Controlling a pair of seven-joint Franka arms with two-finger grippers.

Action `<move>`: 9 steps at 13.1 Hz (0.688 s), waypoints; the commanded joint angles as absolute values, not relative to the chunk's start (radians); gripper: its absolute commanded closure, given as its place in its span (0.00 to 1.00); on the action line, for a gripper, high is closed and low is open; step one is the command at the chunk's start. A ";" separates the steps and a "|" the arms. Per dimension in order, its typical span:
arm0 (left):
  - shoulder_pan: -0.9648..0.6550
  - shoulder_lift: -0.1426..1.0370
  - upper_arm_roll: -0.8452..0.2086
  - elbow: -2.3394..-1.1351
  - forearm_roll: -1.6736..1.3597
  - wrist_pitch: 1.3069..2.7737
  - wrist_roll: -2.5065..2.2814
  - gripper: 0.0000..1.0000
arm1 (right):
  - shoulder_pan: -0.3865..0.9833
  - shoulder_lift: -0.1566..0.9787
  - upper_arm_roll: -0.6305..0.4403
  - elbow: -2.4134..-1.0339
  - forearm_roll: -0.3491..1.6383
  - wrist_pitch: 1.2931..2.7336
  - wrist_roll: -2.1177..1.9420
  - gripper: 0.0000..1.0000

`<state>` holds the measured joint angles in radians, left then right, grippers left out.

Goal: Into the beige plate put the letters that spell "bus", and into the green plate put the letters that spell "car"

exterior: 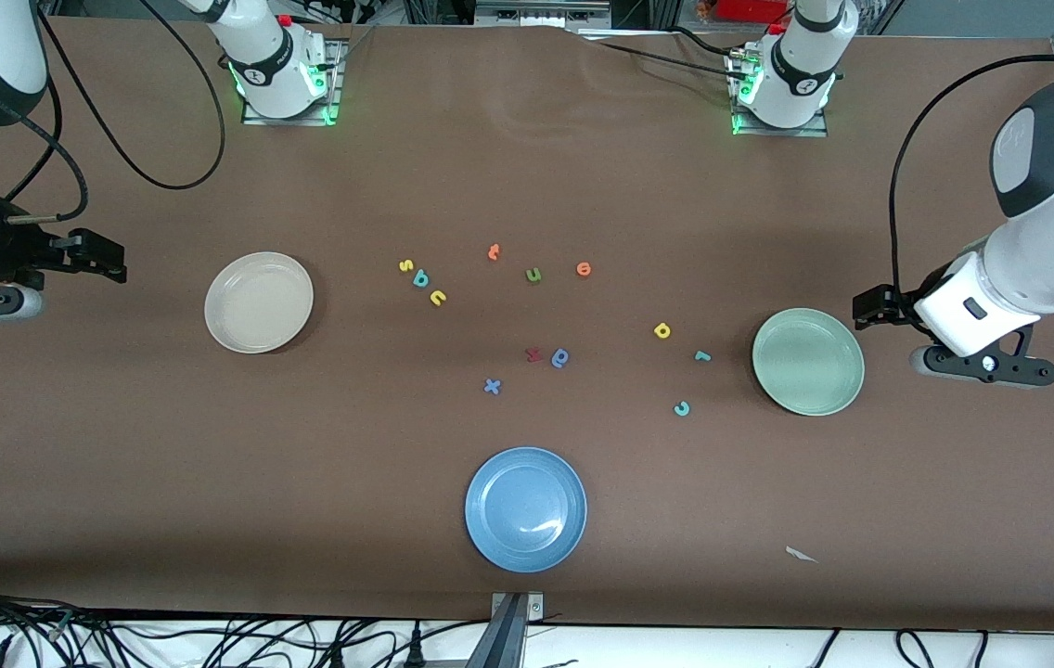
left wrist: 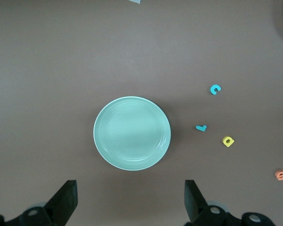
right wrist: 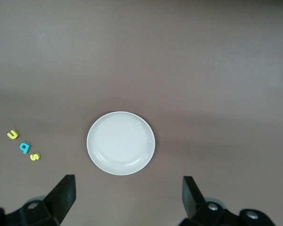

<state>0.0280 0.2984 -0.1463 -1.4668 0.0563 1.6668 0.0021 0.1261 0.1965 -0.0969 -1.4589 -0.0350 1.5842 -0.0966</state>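
Front view — beige plate [exterior: 259,302] sits mid-left, green plate [exterior: 808,361] mid-right, bus letters [exterior: 421,280] and car letters [exterior: 681,366] between them. Left gripper [left wrist: 129,200] and right gripper [right wrist: 127,197] hang spread wide, empty.

White rounded arm shells with dark grey joint caps; green lights glowing at square metal base plates; black cables looping from arms; black two-finger grippers; silver cylindrical wrist section on right arm.
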 commanded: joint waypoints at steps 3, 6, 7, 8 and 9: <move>0.031 0.298 -0.146 -1.465 0.025 1.664 -0.003 0.00 | 0.121 0.172 -0.095 -1.482 -0.018 1.582 -0.095 0.00; 0.018 0.328 -0.150 -1.465 0.021 1.675 -0.078 0.00 | 0.121 0.172 -0.095 -1.482 -0.018 1.582 -0.094 0.00; 0.017 0.342 -0.158 -1.463 0.021 1.675 -0.103 0.00 | 0.121 0.173 -0.095 -1.482 -0.018 1.583 -0.100 0.00; 0.017 0.357 -0.169 -1.463 0.011 1.677 -0.121 0.00 | 0.121 0.173 -0.095 -1.482 -0.018 1.583 -0.100 0.00; 0.017 0.374 -0.170 -1.463 -0.018 1.677 -0.144 0.00 | 0.121 0.173 -0.095 -1.482 -0.018 1.583 -0.100 0.00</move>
<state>0.0185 0.3431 -0.1635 -1.4691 0.0356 1.6677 -0.1010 0.1261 0.1965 -0.0969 -1.4590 -0.0350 1.5842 -0.0967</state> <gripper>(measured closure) 0.000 0.000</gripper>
